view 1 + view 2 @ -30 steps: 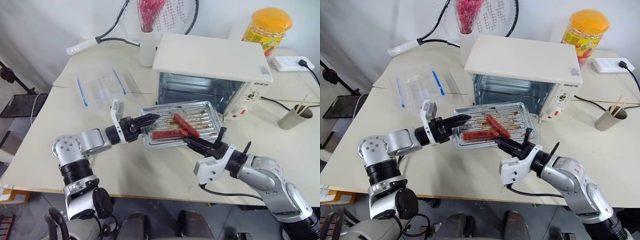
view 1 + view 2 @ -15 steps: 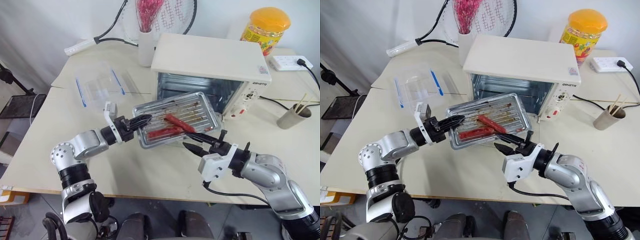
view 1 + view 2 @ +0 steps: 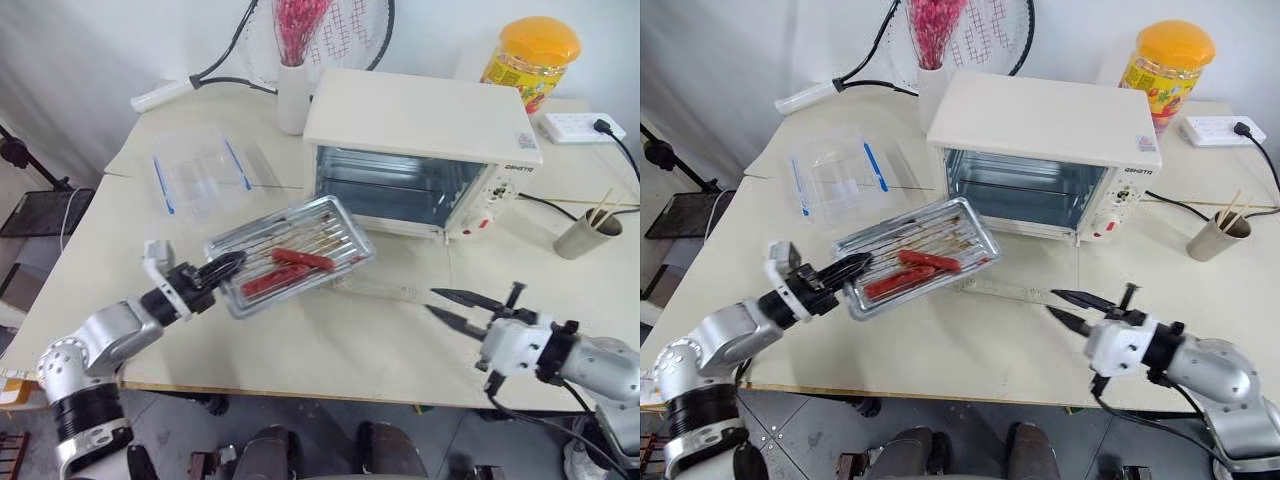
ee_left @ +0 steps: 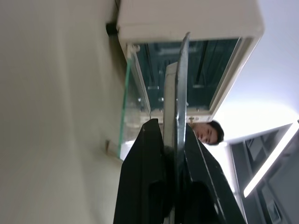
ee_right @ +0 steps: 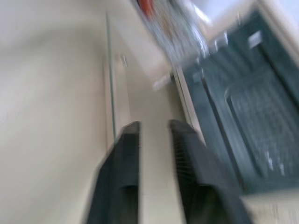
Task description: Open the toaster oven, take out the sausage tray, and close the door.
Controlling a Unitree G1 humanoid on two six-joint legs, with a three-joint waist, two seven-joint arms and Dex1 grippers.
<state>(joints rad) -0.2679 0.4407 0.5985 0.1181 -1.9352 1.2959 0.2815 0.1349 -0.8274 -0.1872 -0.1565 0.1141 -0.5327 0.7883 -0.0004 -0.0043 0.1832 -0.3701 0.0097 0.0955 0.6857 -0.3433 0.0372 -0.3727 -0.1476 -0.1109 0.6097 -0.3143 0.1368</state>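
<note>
The cream-white toaster oven (image 3: 425, 120) stands at the back of the table. Its glass door (image 3: 1010, 290) lies folded down flat in front of it. The silver sausage tray (image 3: 330, 225) hangs tilted above the table, left of the oven opening, with two red sausages (image 3: 298, 259) on it. My left gripper (image 3: 222, 266) is shut on the tray's left rim. In the left wrist view that rim runs edge-on between the black fingers (image 4: 145, 158). My right gripper (image 3: 430, 301) hovers over the table's front right, open, holding nothing, pointing toward the door.
A clear container with blue clips (image 3: 200, 175) lies back left. A white vase (image 3: 293, 95) stands beside the oven. A yellow-lidded jar (image 3: 533, 55), a power strip (image 3: 585, 125) and a cup of sticks (image 3: 588, 232) sit to the right.
My right gripper let go of the tray and pulled back to the right. My left gripper carried the tray leftward, away from the oven, on its own.
</note>
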